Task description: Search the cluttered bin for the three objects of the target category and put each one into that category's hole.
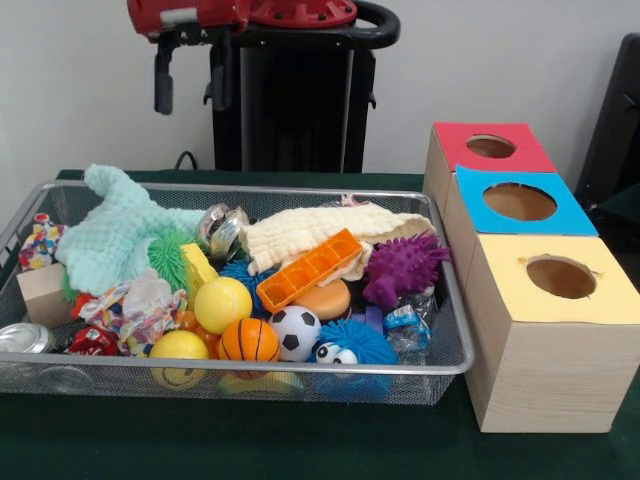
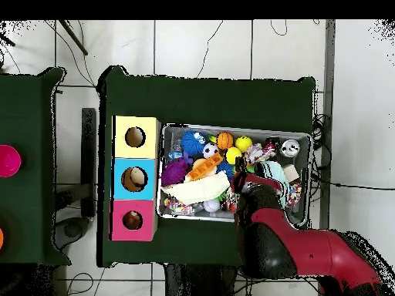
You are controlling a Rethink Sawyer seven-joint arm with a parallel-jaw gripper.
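1. Hanging above the left half of the wire bin (image 1: pixel 455 350), the gripper (image 1: pixel 190 75) is clear of everything inside; two dark fingers (image 1: pixel 163 78) point down with a wide gap between them, so the jaws stand apart and hold nothing.
2. Overhead, the red and black arm (image 2: pixel 285 243) reaches over the bin's edge nearest the base.
3. Bin contents: mint knitted cloth (image 1: pixel 115 230) at back left, cream cloth (image 1: pixel 310 228) at back centre, orange tray (image 1: pixel 308 270) lying tilted on top.
4. Balls cluster at front centre: yellow ball (image 1: pixel 222 303), basketball (image 1: pixel 248 340), soccer ball (image 1: pixel 295 330), smiley ball (image 1: pixel 178 352).
5. Purple spiky ball (image 1: pixel 405 268) sits at the right; blue spiky ball (image 1: pixel 355 345) with eyes at the front.
6. Sorting box (image 1: pixel 545 370) stands just beside the bin, with red hole (image 1: pixel 490 146), blue hole (image 1: pixel 519 201) and yellow hole (image 1: pixel 560 277).
7. Which category is the target: cannot tell.
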